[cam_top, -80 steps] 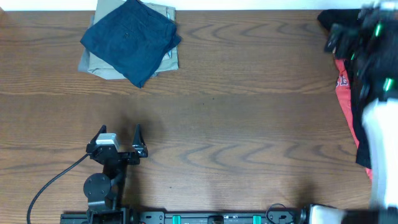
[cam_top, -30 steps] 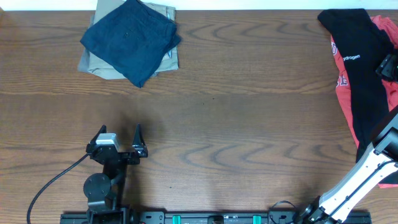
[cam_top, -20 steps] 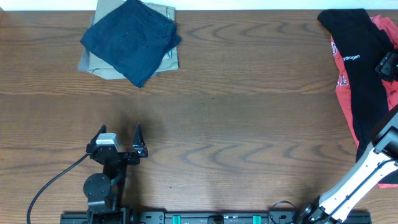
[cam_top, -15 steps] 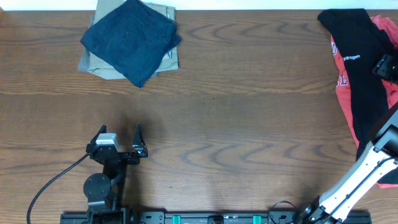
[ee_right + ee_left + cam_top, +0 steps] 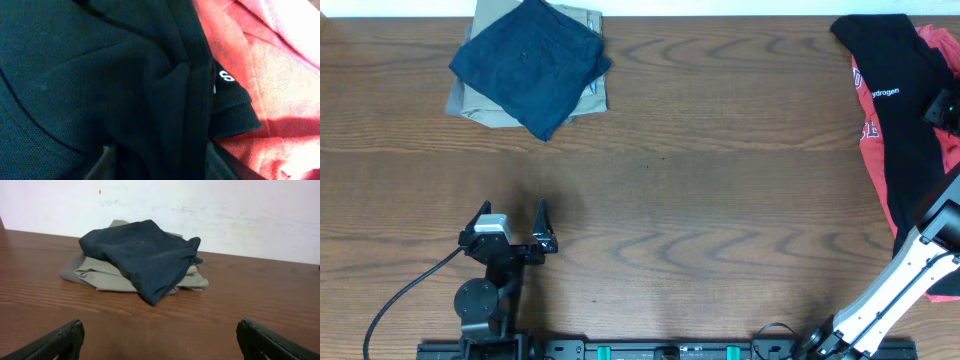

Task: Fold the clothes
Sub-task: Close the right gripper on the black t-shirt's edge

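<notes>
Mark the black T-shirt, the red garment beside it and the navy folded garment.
black T-shirt (image 5: 905, 140): overhead view, plain cloth below the white lettering.
red garment (image 5: 934, 48): overhead view, bare cloth at its top corner.
navy garment (image 5: 530, 62): overhead view, middle of its top face.

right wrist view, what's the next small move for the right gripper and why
Probably squeeze the right gripper firmly on the black T-shirt. Its fingers straddle a bunched ridge of black cloth, though whether they already pinch is unclear. The shirt lies on a red garment, so it needs gripping before dragging clear.
</notes>
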